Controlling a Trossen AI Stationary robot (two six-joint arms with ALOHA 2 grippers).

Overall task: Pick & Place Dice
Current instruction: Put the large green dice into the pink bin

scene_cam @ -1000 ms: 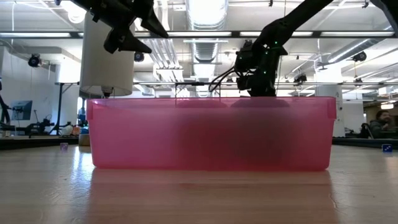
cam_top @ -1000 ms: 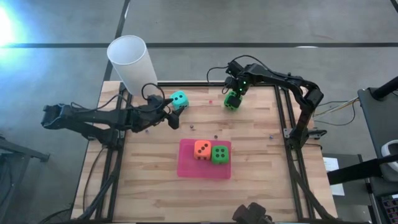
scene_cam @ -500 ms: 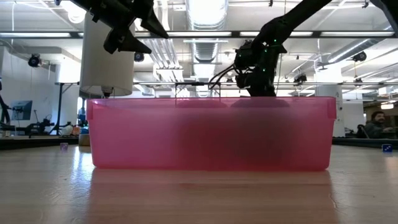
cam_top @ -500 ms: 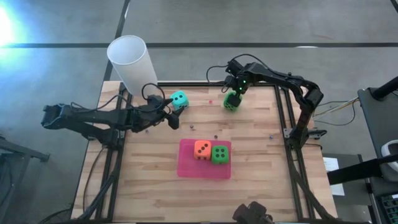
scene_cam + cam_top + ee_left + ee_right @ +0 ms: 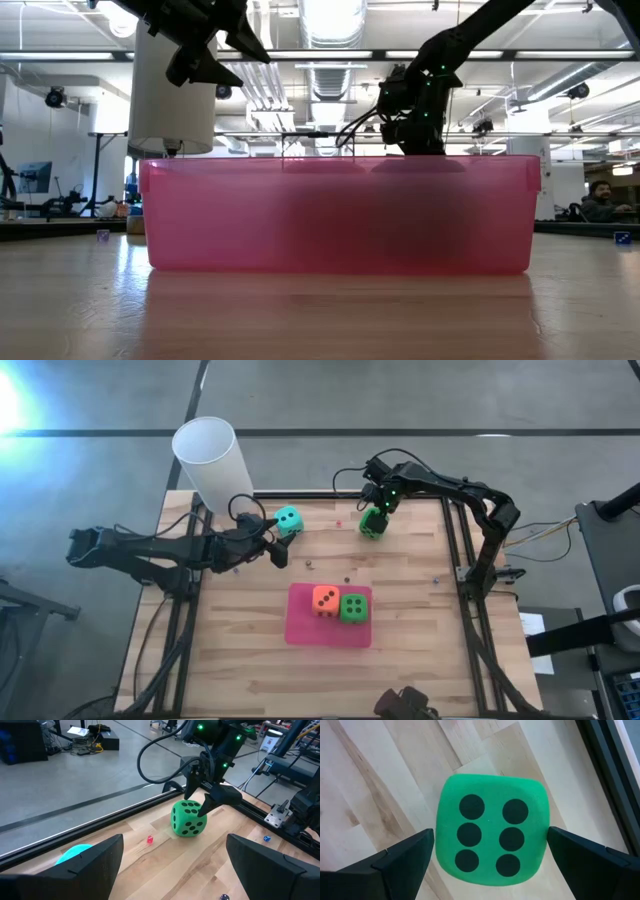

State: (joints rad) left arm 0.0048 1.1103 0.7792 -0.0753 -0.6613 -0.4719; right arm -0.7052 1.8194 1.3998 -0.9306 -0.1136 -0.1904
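Bright overhead ceiling strip lights, glare at the high view's left edge, low view's foreground blurred.

A grey concrete floor fills the upper part of the high view, crossed by a dark line, with a bright glare at the upper left. The bench is pale wood planks in a dark metal frame. In the low view, ceiling strip lights and ducts run overhead, and a seated person shows at far right
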